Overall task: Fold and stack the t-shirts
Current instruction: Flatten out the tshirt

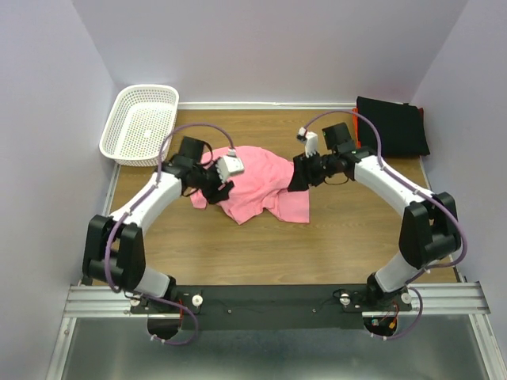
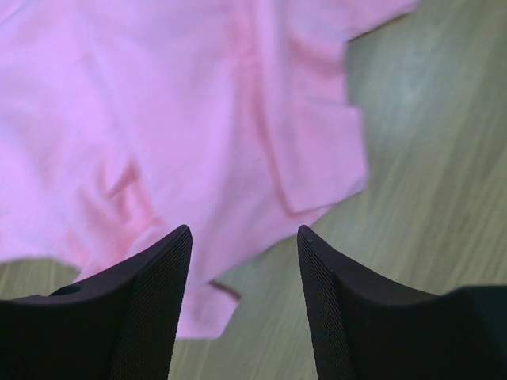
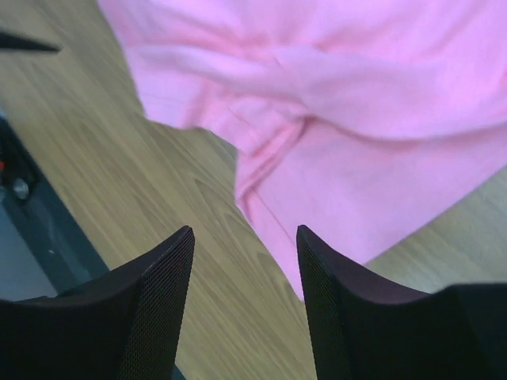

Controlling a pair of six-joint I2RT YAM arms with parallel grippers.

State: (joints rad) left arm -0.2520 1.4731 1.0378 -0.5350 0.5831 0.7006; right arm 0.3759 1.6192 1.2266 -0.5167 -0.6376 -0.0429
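Note:
A crumpled pink t-shirt (image 1: 261, 186) lies on the wooden table between my two grippers. It fills the top of the left wrist view (image 2: 182, 119) and of the right wrist view (image 3: 356, 103). My left gripper (image 1: 217, 188) is open and empty above the shirt's left edge; its jaws (image 2: 244, 237) stand apart over cloth and bare wood. My right gripper (image 1: 300, 176) is open and empty above the shirt's right edge; its jaws (image 3: 245, 237) stand apart over wood beside the hem. A folded black t-shirt (image 1: 391, 125) lies at the back right corner.
A white plastic basket (image 1: 141, 123) stands at the back left corner, empty. The table (image 1: 261, 253) is walled by lilac panels at the back and both sides. A black rail with the arm bases runs along the near edge.

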